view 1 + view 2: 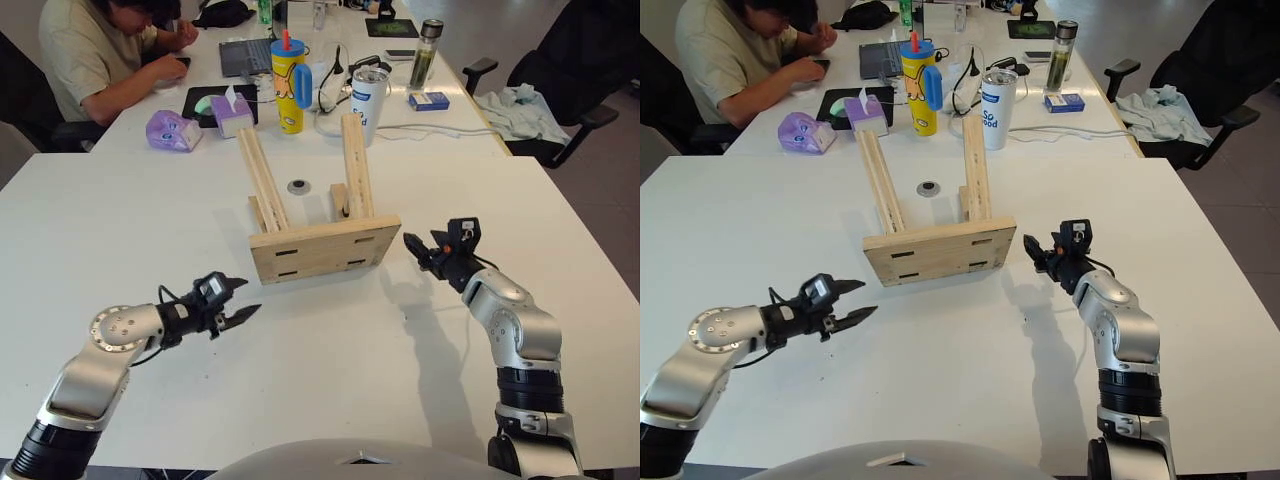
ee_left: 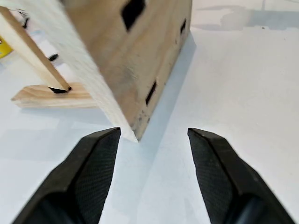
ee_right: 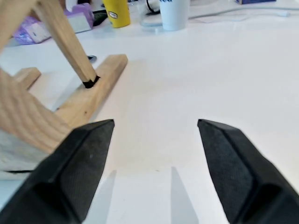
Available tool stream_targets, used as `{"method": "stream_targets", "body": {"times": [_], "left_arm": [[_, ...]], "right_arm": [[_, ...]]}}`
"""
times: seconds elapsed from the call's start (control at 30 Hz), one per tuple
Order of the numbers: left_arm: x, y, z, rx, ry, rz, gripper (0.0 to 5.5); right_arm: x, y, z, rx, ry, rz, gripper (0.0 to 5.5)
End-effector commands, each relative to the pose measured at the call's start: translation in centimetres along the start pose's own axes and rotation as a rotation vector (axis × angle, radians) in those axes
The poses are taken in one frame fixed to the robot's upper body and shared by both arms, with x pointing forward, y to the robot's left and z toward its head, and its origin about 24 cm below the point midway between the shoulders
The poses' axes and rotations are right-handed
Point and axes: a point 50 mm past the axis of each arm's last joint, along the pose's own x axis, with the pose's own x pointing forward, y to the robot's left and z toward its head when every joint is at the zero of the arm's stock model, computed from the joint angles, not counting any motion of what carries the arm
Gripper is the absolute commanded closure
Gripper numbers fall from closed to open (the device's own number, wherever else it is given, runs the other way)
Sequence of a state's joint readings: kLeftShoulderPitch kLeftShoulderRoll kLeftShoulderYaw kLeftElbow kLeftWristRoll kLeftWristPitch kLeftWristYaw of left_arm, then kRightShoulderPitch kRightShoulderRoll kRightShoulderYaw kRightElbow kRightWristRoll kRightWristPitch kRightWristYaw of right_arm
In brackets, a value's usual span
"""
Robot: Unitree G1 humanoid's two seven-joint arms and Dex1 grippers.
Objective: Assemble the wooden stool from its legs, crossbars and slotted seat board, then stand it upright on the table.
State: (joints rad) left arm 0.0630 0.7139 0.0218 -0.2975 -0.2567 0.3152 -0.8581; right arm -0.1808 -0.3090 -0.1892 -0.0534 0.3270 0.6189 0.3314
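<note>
The left arm (image 1: 85, 375) and right arm (image 1: 520, 330) were silver-grey with rounded housings, a screw-ringed disc (image 1: 112, 328) on the left one. Black cables (image 1: 165, 297) ran to the black left gripper (image 1: 250, 296) and right gripper (image 1: 421, 242), wedge-fingered.

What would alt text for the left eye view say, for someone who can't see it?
A wooden stool lies on its side on a white table, its slotted seat board facing the robot and its legs pointing away. The robot's left hand hangs open short of the board's left corner; its right hand, also open, is just beside the board's right edge.
</note>
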Motion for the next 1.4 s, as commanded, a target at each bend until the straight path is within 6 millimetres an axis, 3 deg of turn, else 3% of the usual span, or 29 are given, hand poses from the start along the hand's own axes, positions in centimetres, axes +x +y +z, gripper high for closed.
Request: {"method": "stream_targets", "body": {"times": [0.03,0.2,0.37,0.5,0.77,1.03,1.13,1.3,1.4], "left_arm": [[-0.4,2.3,0.0,-0.004,-0.070,0.078,2.81],[0.7,2.3,-0.4,-0.005,-0.093,-0.004,2.38],[1.3,2.8,-0.1,0.031,-0.084,-0.045,2.38],[2.2,3.1,0.2,0.035,-0.119,-0.032,2.38],[4.7,1.5,0.6,-0.006,-0.158,-0.126,2.38],[4.2,2.0,0.4,-0.105,-0.147,-0.164,3.66],[4.2,2.2,1.8,-0.217,-0.232,-0.182,4.02],[3.5,4.1,5.7,-0.506,-0.468,-0.170,4.07],[1.9,6.7,9.1,-0.790,-0.773,-0.132,4.13]], "right_arm": [[0.4,0.0,0.0,-0.010,-0.004,0.035,2.17],[0.6,1.0,0.2,-0.002,-0.011,0.195,2.17],[0.7,0.0,0.0,-0.029,0.014,0.199,2.17],[0.6,0.7,-1.2,-0.001,0.049,0.247,2.17],[1.4,1.1,-1.6,-0.013,0.083,0.284,2.17],[1.7,1.0,-1.6,-0.001,0.080,0.273,2.17],[1.6,0.1,-2.1,0.038,0.087,0.225,2.17],[1.6,-0.7,-3.1,0.061,0.112,0.167,2.17],[1.6,-0.4,-3.5,0.069,0.121,0.162,2.17]]}}
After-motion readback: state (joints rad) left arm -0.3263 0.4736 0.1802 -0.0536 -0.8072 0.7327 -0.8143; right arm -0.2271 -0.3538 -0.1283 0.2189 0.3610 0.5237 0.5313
